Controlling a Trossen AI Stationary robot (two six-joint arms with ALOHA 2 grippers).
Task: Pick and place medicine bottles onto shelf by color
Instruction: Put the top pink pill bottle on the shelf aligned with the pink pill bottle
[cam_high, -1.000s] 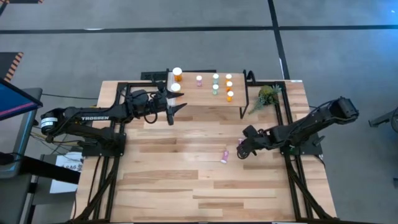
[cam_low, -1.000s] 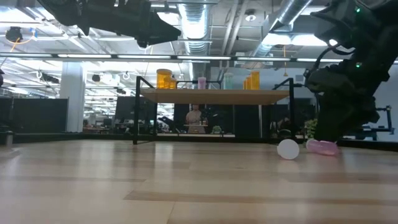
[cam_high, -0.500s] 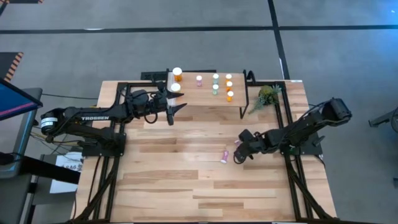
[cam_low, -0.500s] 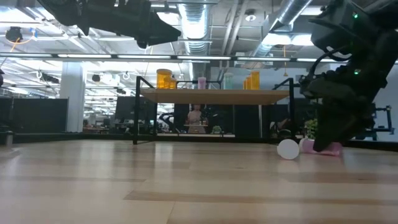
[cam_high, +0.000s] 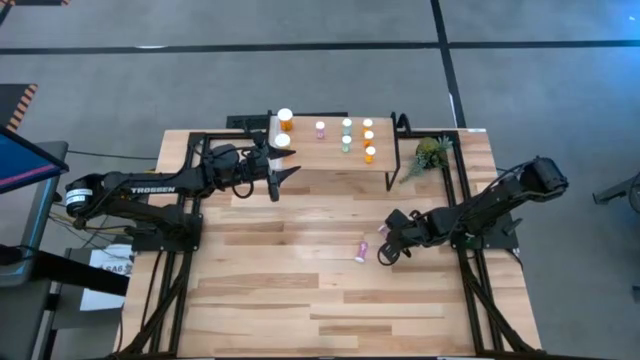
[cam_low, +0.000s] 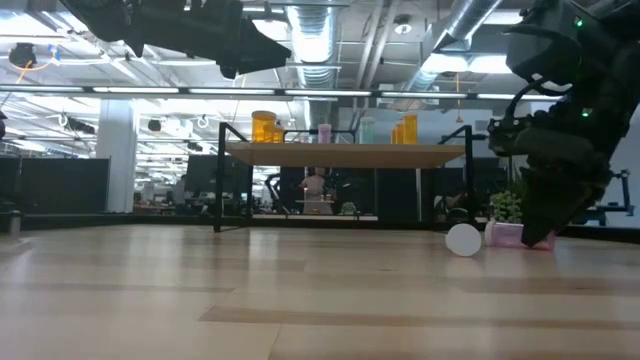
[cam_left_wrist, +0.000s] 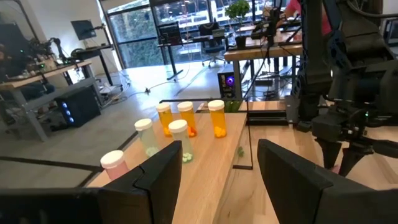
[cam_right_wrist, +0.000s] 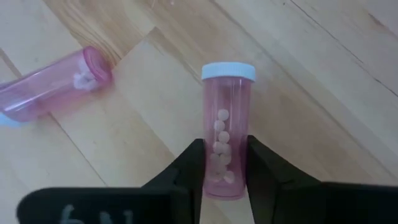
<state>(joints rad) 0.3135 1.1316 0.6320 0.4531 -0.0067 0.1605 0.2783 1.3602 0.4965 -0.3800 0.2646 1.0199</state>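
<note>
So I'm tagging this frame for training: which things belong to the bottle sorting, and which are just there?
Job:
- shelf holding sorted bottles
- two pink bottles on the table, one between the right gripper fingers
- left gripper by the shelf

Lying about:
- small plant

I work in an open-plan robotics lab: bare silver ventilation ducts (cam_low: 310, 35) and long strip lights run overhead, rows of desks with dark monitors (cam_left_wrist: 171, 31) and black office chairs (cam_left_wrist: 214, 46) stretch behind my pale plank workbench (cam_high: 300, 300), which stands on grey floor.
</note>
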